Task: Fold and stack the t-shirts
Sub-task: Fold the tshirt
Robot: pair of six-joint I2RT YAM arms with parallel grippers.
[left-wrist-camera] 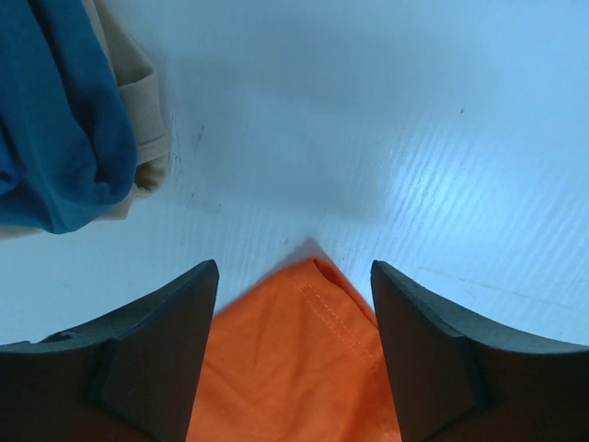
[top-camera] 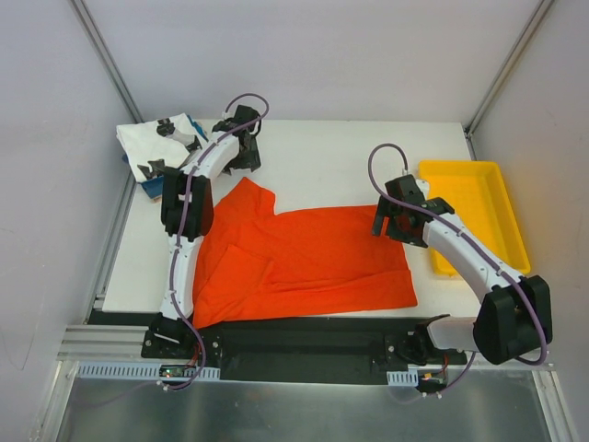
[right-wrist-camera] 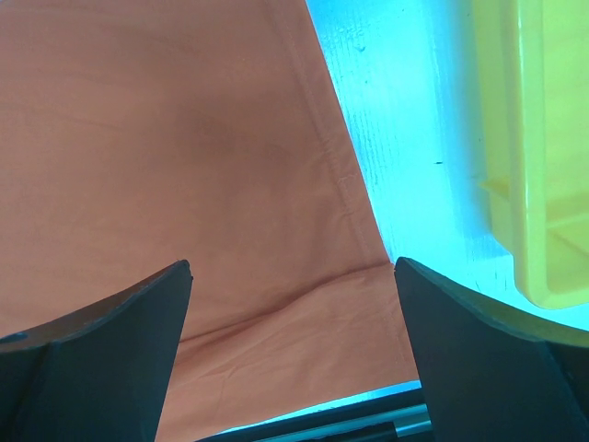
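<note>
The orange-red tee (top-camera: 304,253) lies spread flat on the white table, one sleeve pointing to the far left. My left gripper (top-camera: 241,158) hovers open over that sleeve's tip (left-wrist-camera: 299,354), and its jaws stand either side of the tip without touching it (left-wrist-camera: 294,272). My right gripper (top-camera: 392,226) is open and empty above the tee's right edge (right-wrist-camera: 230,166), with its jaws wide apart (right-wrist-camera: 293,267). The white tee with black prints (top-camera: 161,140) lies folded at the far left corner on the blue tee (left-wrist-camera: 55,138) and the tan tee (left-wrist-camera: 138,83).
A shallow yellow tray (top-camera: 479,216) stands at the right edge of the table, and also shows in the right wrist view (right-wrist-camera: 543,138). Grey walls close in the left, back and right. The black rail (top-camera: 304,345) runs along the near edge.
</note>
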